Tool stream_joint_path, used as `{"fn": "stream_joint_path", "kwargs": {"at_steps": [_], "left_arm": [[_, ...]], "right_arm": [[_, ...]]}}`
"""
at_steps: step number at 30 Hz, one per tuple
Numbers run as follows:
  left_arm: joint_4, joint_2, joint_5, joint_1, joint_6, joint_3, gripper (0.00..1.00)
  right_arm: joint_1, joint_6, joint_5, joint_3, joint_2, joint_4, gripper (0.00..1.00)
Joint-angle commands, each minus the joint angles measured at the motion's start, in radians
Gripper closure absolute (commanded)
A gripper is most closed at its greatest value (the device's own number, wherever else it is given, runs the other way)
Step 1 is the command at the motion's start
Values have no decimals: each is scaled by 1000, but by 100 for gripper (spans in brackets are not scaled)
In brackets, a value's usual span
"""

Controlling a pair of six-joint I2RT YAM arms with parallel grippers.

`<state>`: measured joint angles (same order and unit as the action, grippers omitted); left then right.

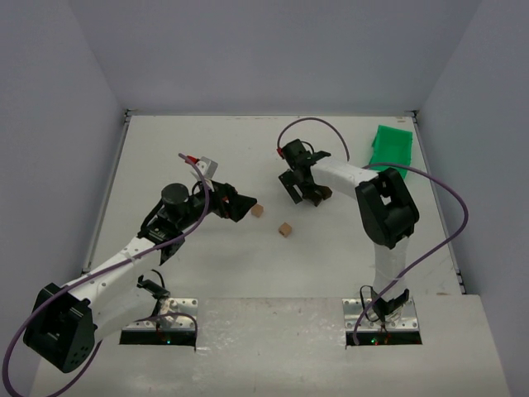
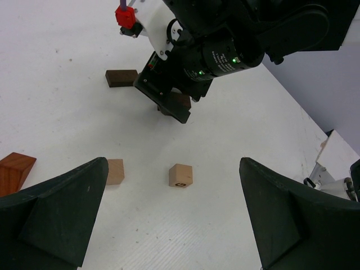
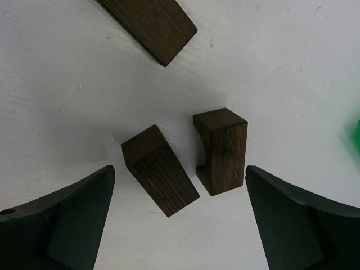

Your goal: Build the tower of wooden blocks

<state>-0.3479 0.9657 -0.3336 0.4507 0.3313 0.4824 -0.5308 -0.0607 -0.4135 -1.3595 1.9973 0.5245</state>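
The tower's blocks lie loose on the white table. Two dark brown blocks sit between the open fingers of my right gripper [image 1: 303, 197]: a slanted one [image 3: 160, 177] and an upright notched one [image 3: 220, 149], about a finger's width apart. Neither finger [image 3: 73, 219] touches them. A longer dark block [image 3: 149, 25] lies beyond. My left gripper [image 1: 245, 208] stands open and well above the table with nothing in it. A light tan cube [image 2: 180, 175] lies just ahead of it, and a second tan block [image 2: 115, 171] sits by its left finger. A reddish-brown block [image 2: 14, 171] lies at the far left.
A green plastic bin [image 1: 390, 147] stands at the back right, near the right arm's elbow. Another dark block [image 2: 121, 77] lies on the table beyond the right gripper. Grey walls close in the table on three sides.
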Motion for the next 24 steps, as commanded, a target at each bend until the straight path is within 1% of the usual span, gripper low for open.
{"fn": "stream_joint_path", "kwargs": {"at_steps": [1, 3, 7, 24], "left_arm": [[-54, -21, -8, -4, 2, -2, 0], [-55, -19, -14, -4, 2, -1, 0], [-65, -18, -32, -4, -1, -4, 0], [-68, -7, -34, -4, -3, -2, 0]], "right_arm": [[10, 1, -27, -47, 2, -27, 1], [12, 3, -53, -49, 12, -27, 1], [23, -30, -57, -49, 16, -35, 1], [46, -53, -44, -40, 19, -55, 1]]}}
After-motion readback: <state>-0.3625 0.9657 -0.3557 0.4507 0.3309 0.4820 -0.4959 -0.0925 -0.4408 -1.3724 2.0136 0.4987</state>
